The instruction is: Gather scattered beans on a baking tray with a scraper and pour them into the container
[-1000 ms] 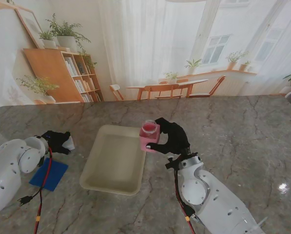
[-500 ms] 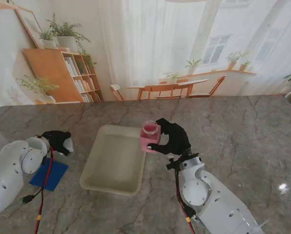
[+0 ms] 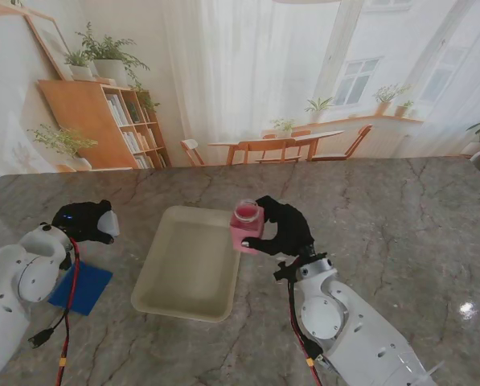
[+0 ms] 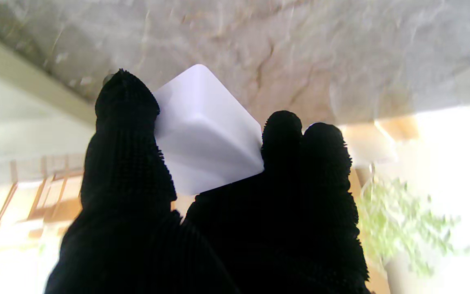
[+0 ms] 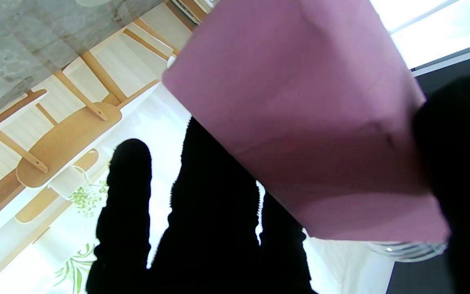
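Note:
A cream baking tray [image 3: 188,265] lies in the middle of the marble table; no beans can be made out on it. My right hand [image 3: 281,227] is shut on a pink container [image 3: 246,224], upright above the tray's far right corner. In the right wrist view the pink container [image 5: 308,122] fills most of the picture, black fingers [image 5: 214,212] along its side. My left hand [image 3: 85,220] is to the left of the tray, raised off the table. In the left wrist view its fingers [image 4: 125,143] pinch a white scraper [image 4: 204,130].
A blue mat [image 3: 83,287] lies on the table to the left of the tray, partly under my left arm. A red and a black cable run along each forearm. The table's far edge meets a printed backdrop of a room.
My left hand has lifted and moved away from me with the white scraper, off the spot beside the blue mat. The right hand and pink container have barely moved.

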`<action>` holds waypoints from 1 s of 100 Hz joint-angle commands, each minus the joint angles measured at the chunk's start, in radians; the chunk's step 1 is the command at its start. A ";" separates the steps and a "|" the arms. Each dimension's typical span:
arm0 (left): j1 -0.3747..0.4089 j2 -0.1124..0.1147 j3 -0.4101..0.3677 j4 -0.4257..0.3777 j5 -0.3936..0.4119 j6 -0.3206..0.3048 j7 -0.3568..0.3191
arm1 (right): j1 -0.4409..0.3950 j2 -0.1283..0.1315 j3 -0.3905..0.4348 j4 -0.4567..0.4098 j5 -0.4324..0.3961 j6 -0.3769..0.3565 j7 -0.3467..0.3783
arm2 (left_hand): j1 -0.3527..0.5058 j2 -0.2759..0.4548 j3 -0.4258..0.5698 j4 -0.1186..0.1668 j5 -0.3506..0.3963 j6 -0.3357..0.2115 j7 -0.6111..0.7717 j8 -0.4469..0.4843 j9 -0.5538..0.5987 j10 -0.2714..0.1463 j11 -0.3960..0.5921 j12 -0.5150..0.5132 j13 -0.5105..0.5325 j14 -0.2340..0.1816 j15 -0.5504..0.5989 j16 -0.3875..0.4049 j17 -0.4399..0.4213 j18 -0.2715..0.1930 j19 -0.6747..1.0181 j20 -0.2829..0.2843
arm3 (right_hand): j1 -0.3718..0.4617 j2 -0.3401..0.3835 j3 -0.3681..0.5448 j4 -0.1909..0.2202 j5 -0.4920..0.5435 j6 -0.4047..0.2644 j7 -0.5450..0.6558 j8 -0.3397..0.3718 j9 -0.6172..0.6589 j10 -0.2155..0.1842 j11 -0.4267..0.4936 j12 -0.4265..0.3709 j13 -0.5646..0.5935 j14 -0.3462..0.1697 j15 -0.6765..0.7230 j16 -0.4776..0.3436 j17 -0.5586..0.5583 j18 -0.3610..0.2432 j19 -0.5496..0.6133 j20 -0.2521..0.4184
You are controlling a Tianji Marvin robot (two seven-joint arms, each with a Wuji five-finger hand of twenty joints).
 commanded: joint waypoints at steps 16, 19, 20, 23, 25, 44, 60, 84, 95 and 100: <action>0.141 -0.032 -0.067 -0.229 -0.057 0.001 0.076 | 0.024 -0.003 -0.020 0.018 -0.009 -0.004 0.001 | 0.277 0.107 0.216 -0.032 0.055 -0.169 0.239 0.056 0.152 -0.182 0.199 0.064 0.021 -0.036 0.035 0.019 0.023 -0.094 0.046 0.015 | 0.228 0.087 0.191 0.031 0.083 -0.386 0.208 0.046 0.131 -0.228 0.154 0.094 0.021 -0.071 0.010 0.015 0.006 0.012 0.018 0.007; 0.160 -0.036 -0.072 -0.260 -0.066 0.002 0.088 | 0.028 -0.004 -0.022 0.022 -0.010 -0.006 -0.002 | 0.276 0.106 0.214 -0.033 0.056 -0.169 0.239 0.055 0.152 -0.182 0.199 0.064 0.022 -0.036 0.036 0.020 0.023 -0.093 0.047 0.016 | 0.229 0.088 0.190 0.031 0.083 -0.386 0.207 0.044 0.131 -0.226 0.154 0.093 0.020 -0.070 0.011 0.016 0.007 0.013 0.018 0.008; 0.166 -0.037 -0.074 -0.269 -0.068 0.002 0.092 | 0.029 -0.004 -0.023 0.023 -0.010 -0.007 -0.003 | 0.276 0.106 0.214 -0.033 0.056 -0.169 0.239 0.055 0.153 -0.182 0.199 0.064 0.022 -0.036 0.036 0.020 0.023 -0.093 0.048 0.016 | 0.229 0.088 0.190 0.031 0.083 -0.386 0.207 0.044 0.131 -0.226 0.154 0.093 0.020 -0.070 0.011 0.016 0.007 0.013 0.018 0.008; 0.183 -0.041 -0.076 -0.296 -0.077 0.004 0.104 | 0.033 -0.004 -0.026 0.026 -0.013 -0.010 -0.006 | 0.276 0.107 0.213 -0.033 0.058 -0.170 0.239 0.055 0.154 -0.183 0.199 0.064 0.024 -0.037 0.037 0.020 0.024 -0.093 0.048 0.016 | 0.230 0.089 0.189 0.031 0.083 -0.387 0.205 0.042 0.132 -0.226 0.153 0.090 0.020 -0.070 0.012 0.016 0.008 0.013 0.019 0.008; 0.193 -0.044 -0.077 -0.313 -0.083 0.005 0.113 | 0.035 -0.005 -0.028 0.028 -0.015 -0.011 -0.009 | 0.276 0.106 0.212 -0.033 0.058 -0.170 0.238 0.054 0.154 -0.183 0.199 0.064 0.025 -0.039 0.037 0.020 0.025 -0.094 0.049 0.017 | 0.230 0.089 0.189 0.031 0.083 -0.387 0.205 0.042 0.132 -0.226 0.153 0.090 0.020 -0.070 0.013 0.016 0.008 0.013 0.019 0.008; 0.263 -0.067 -0.054 -0.440 -0.140 0.026 0.191 | 0.062 -0.008 -0.050 0.049 -0.036 -0.020 -0.034 | 0.277 0.103 0.206 -0.033 0.065 -0.175 0.235 0.052 0.161 -0.182 0.199 0.065 0.029 -0.038 0.036 0.022 0.028 -0.096 0.051 0.020 | 0.242 0.093 0.183 0.034 0.082 -0.372 0.208 0.038 0.129 -0.214 0.157 0.087 0.017 -0.060 0.018 0.017 0.009 0.018 0.022 0.009; 0.283 -0.076 -0.005 -0.500 -0.153 0.025 0.233 | 0.089 -0.007 -0.076 0.059 -0.072 -0.015 -0.060 | 0.276 0.101 0.204 -0.033 0.072 -0.173 0.231 0.051 0.166 -0.179 0.199 0.069 0.034 -0.037 0.037 0.024 0.032 -0.094 0.054 0.024 | 0.249 0.099 0.176 0.036 0.077 -0.359 0.210 0.037 0.124 -0.208 0.159 0.085 0.014 -0.053 0.025 0.018 0.011 0.018 0.027 0.010; 0.274 -0.076 0.083 -0.544 -0.112 0.020 0.264 | 0.129 -0.001 -0.121 0.083 -0.126 0.002 -0.087 | 0.275 0.098 0.199 -0.032 0.086 -0.171 0.223 0.054 0.177 -0.176 0.199 0.077 0.042 -0.035 0.042 0.031 0.038 -0.091 0.063 0.031 | 0.257 0.104 0.167 0.040 0.073 -0.344 0.212 0.042 0.119 -0.201 0.166 0.082 0.011 -0.046 0.034 0.019 0.014 0.014 0.030 0.011; 0.258 -0.073 0.120 -0.547 -0.087 0.020 0.272 | 0.143 0.004 -0.136 0.095 -0.148 0.014 -0.092 | 0.273 0.098 0.196 -0.033 0.090 -0.168 0.220 0.056 0.178 -0.173 0.199 0.082 0.043 -0.034 0.044 0.034 0.038 -0.090 0.066 0.033 | 0.259 0.106 0.165 0.041 0.073 -0.343 0.211 0.043 0.117 -0.199 0.167 0.081 0.011 -0.044 0.036 0.019 0.017 0.011 0.031 0.011; 0.251 -0.073 0.137 -0.546 -0.079 0.024 0.278 | 0.147 0.006 -0.141 0.101 -0.149 0.017 -0.087 | 0.273 0.098 0.195 -0.033 0.090 -0.169 0.219 0.058 0.179 -0.175 0.199 0.084 0.044 -0.033 0.045 0.035 0.037 -0.089 0.067 0.034 | 0.264 0.105 0.163 0.043 0.073 -0.335 0.212 0.044 0.116 -0.196 0.169 0.080 0.010 -0.040 0.038 0.018 0.016 0.011 0.032 0.011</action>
